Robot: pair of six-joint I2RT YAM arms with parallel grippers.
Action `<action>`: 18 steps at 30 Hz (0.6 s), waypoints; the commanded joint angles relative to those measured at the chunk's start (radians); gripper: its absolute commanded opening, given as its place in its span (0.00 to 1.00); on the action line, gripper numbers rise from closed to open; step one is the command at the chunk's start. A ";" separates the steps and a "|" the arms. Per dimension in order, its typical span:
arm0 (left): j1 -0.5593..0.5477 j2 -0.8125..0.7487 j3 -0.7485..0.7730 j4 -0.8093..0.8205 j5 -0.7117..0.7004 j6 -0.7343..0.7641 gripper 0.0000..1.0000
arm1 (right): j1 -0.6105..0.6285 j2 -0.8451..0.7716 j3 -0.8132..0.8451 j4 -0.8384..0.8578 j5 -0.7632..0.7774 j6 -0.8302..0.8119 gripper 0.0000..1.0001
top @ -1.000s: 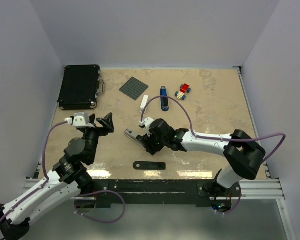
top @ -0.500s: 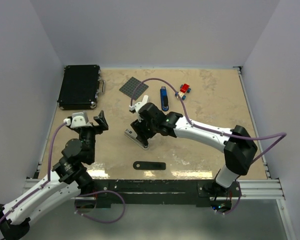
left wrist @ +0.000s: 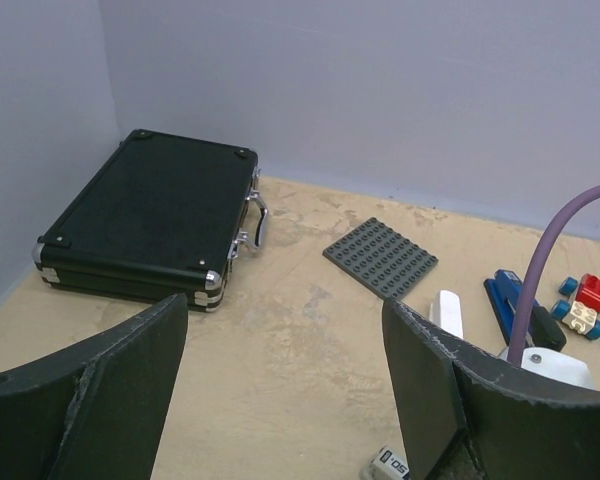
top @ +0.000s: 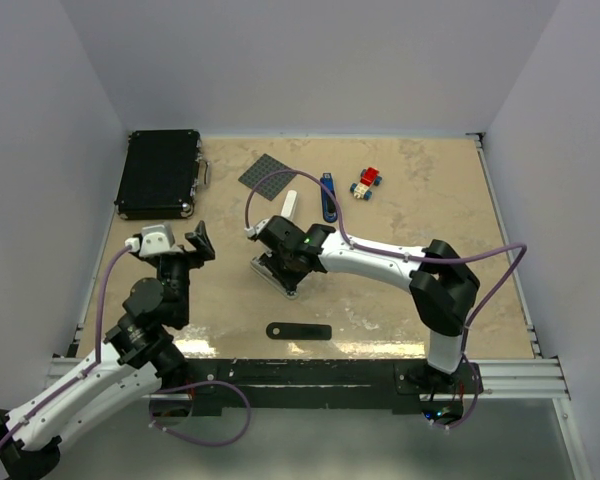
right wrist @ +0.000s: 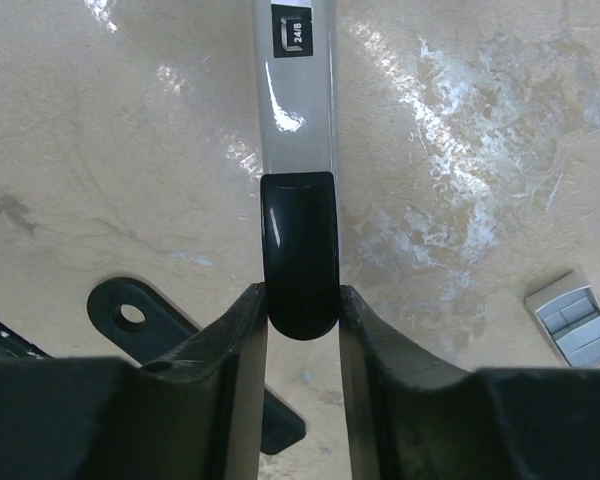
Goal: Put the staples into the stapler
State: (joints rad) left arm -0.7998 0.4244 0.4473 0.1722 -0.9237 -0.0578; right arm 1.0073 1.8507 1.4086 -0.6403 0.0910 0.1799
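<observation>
A grey stapler (right wrist: 298, 95) with a glossy black end (right wrist: 299, 250) lies on the table, left of centre in the top view (top: 265, 270). My right gripper (right wrist: 300, 292) is shut on that black end, one finger on each side; from above it sits over the stapler (top: 283, 262). A small grey tray, the staples (right wrist: 572, 318), lies on the table to the right of the stapler in the right wrist view. I cannot make it out from above. My left gripper (left wrist: 285, 330) is open and holds nothing, left of the stapler (top: 200, 245).
A black case (top: 160, 172) lies at the back left. A grey studded plate (top: 268, 170), a small white bar (top: 290, 203), a blue stapler (top: 328, 197) and a toy-brick car (top: 366, 181) lie at the back. A flat black bar (top: 298, 331) lies near the front edge.
My right gripper has turned above the grey stapler and closed on its black end. The left gripper has turned slightly and stays open.
</observation>
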 commanded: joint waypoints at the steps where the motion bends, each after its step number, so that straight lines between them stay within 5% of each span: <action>1: 0.014 0.011 0.007 0.032 0.016 -0.004 0.83 | 0.004 -0.001 0.024 -0.016 0.021 -0.011 0.27; 6: 0.031 0.020 0.010 0.027 0.034 -0.016 0.83 | 0.004 0.025 -0.036 0.011 0.013 -0.031 0.04; 18: 0.068 0.033 0.011 0.020 0.080 -0.045 0.83 | 0.004 0.077 -0.220 0.119 -0.051 0.001 0.00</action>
State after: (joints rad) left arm -0.7486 0.4477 0.4473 0.1696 -0.8787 -0.0704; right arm 1.0077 1.8198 1.2827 -0.4999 0.0715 0.1722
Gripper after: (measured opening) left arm 0.829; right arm 0.338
